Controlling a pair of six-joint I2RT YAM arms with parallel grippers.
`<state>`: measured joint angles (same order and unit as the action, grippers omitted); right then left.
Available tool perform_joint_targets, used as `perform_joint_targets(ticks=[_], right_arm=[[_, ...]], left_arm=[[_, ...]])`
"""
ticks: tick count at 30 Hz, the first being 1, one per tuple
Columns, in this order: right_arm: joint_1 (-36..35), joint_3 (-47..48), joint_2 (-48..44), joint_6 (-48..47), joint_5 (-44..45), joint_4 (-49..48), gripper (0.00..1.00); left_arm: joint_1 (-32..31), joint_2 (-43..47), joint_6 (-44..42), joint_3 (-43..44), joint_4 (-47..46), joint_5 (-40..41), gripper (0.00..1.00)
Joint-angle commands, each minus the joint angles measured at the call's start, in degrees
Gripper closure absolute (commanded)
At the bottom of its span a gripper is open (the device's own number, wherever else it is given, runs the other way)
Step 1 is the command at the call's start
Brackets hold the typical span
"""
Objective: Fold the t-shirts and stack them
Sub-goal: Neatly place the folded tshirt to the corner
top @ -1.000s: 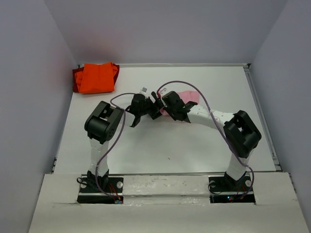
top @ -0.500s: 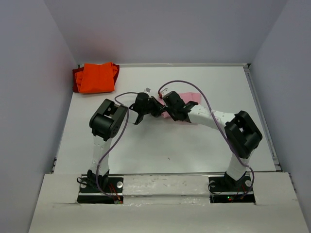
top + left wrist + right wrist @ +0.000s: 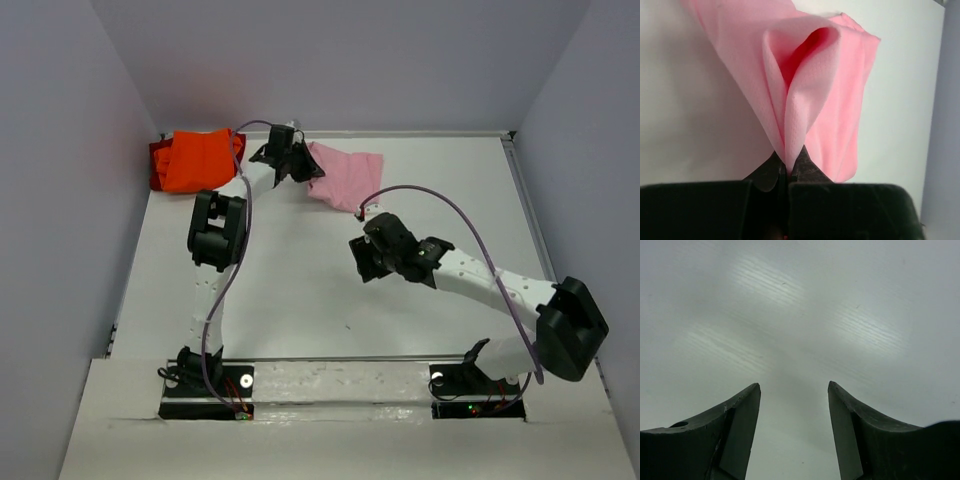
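A light pink t-shirt (image 3: 345, 175) lies bunched at the far middle of the white table (image 3: 300, 300). My left gripper (image 3: 303, 166) is shut on its left edge. The left wrist view shows a fold of the pink t-shirt (image 3: 810, 90) pinched between the closed jaws of the left gripper (image 3: 788, 167), the cloth fanning away from them. Folded orange t-shirts (image 3: 197, 160) sit stacked in the far left corner, just left of that gripper. My right gripper (image 3: 362, 262) stands open over bare table near the middle, apart from the pink t-shirt. Nothing lies between the fingers of the right gripper (image 3: 794, 390).
Grey walls close in the table at the back and on both sides. A raised rim (image 3: 540, 250) runs down the right edge. Purple cables (image 3: 440, 200) arch over both arms. The left arm's elbow (image 3: 215, 230) stands upright left of centre.
The left gripper shut on the pink t-shirt and carried it from the middle toward the far left, near the orange stack. The right gripper let go, opened and drew back toward me.
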<state>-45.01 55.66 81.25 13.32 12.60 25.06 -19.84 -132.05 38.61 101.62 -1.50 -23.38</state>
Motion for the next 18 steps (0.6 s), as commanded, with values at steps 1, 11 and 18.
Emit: perform_joint_targets(ticks=[1,11,18], right_arm=[[-1.39,-4.67,-5.14,5.05,-4.51,-4.31,0.38],[-1.92,-7.93,-3.56,4.96,-6.10,-7.39,0.40],[-1.92,-9.16,-3.21,5.31,-7.94,-10.02,0.41]], left_arm=[[4.80,-4.87,-12.05,15.23,20.98,3.77,1.00],[12.79,-3.75,-21.20,28.11,33.67,7.55,1.00],[17.37,3.37,-23.49,28.01,33.40,10.02,1.00]])
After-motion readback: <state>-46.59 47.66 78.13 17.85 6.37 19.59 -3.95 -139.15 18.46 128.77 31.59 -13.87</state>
